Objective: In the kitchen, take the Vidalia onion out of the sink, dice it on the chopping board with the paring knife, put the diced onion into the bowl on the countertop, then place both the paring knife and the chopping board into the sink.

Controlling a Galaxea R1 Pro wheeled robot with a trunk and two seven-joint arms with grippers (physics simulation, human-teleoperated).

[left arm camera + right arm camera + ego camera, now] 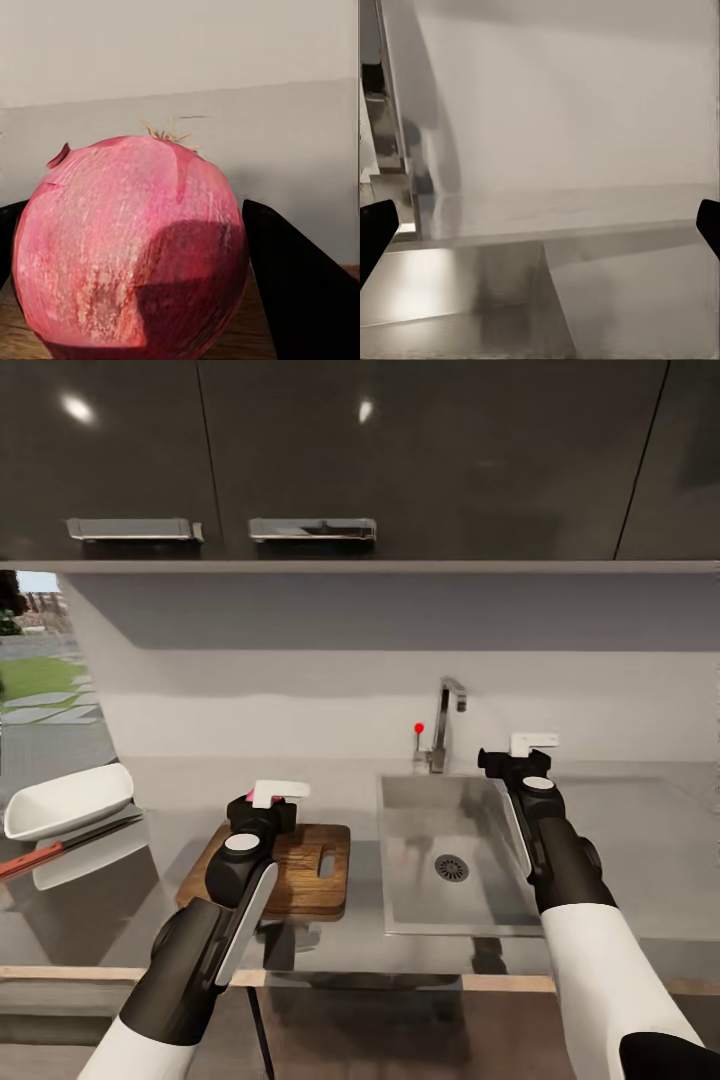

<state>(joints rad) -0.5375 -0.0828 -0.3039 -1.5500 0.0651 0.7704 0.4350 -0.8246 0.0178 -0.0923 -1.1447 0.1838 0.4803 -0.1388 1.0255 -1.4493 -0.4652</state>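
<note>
left jaws clamp the vidalia onion.

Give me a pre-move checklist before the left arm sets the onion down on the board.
1. Small round pinkish-red Vidalia onion sits between the left gripper's dark fingers: ok.
2. Rectangular brown wooden chopping board lies under that gripper, wood showing below the onion: ok.
3. Onion actually resting on the board: cannot tell.
4. Red-handled paring knife within reach: not ok, it lies far left beside the shallow white bowl.
5. Right gripper open and clear of the board, over the stainless-steel sink's back right corner: ok.
</note>
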